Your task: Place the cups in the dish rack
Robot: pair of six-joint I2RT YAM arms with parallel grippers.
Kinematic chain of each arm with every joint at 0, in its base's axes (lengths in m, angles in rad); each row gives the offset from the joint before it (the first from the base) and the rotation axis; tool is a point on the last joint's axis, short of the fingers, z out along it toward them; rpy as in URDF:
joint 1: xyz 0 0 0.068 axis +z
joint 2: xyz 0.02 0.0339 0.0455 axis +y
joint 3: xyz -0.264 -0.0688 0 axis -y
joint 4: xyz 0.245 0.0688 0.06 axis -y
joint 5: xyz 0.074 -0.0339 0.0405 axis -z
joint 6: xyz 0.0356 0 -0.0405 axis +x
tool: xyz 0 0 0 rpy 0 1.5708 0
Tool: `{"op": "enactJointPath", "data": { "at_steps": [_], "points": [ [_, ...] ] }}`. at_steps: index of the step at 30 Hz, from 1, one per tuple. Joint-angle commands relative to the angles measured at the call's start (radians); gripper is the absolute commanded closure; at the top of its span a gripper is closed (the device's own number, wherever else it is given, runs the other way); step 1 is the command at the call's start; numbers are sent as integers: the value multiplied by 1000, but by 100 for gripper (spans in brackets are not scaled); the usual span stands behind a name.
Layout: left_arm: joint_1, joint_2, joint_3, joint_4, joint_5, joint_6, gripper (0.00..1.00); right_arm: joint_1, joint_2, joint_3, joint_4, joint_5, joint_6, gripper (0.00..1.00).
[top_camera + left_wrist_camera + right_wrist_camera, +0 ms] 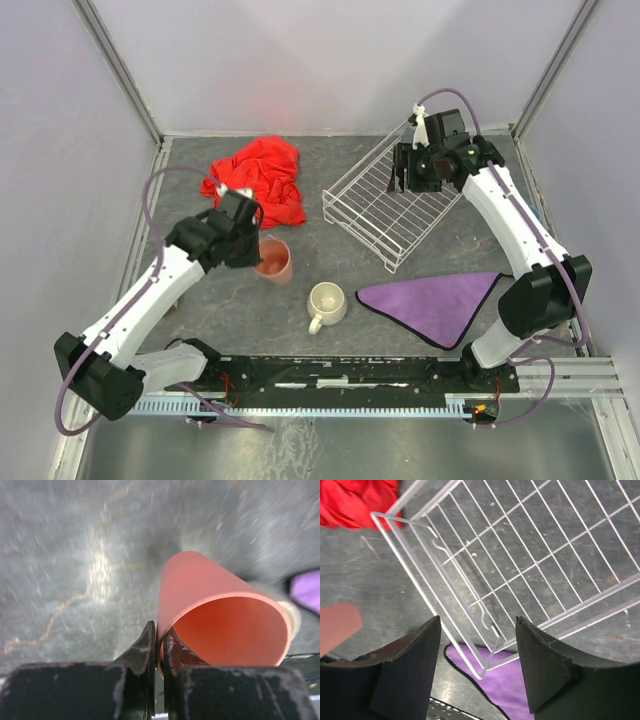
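Observation:
A salmon-pink tumbler [274,260] is held tilted just above the table, left of centre. My left gripper [252,246] is shut on its rim; in the left wrist view the fingers [150,650] pinch the tumbler's wall [210,595], one outside and one inside. A cream handled mug [326,303] stands upright near the front centre. The white wire dish rack [392,200] sits at the back right and holds no cups. My right gripper [405,172] hovers open above it, with the rack's wires [520,565] below the spread fingers. Another cup is mostly hidden behind my left arm.
A crumpled red cloth [258,180] lies at the back left, also at the corner of the right wrist view [355,502]. A purple cloth [438,300] lies flat in front of the rack. White walls enclose the table on three sides.

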Motion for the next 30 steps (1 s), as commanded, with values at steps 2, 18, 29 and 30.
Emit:
{"op": "enactJointPath", "data": {
  "at_steps": [2, 18, 29, 30],
  "points": [
    [139, 44, 268, 79, 118, 95, 97, -102, -7, 37, 76, -283, 81, 31],
    [326, 219, 198, 901, 811, -302, 97, -201, -38, -317, 699, -809, 689, 9],
    [327, 266, 124, 1122, 878, -491, 97, -146, 2, -572, 1526, -798, 1321, 0],
    [327, 268, 124, 1127, 879, -495, 97, -137, 17, -575, 1588, -790, 1376, 0]
  ]
}}
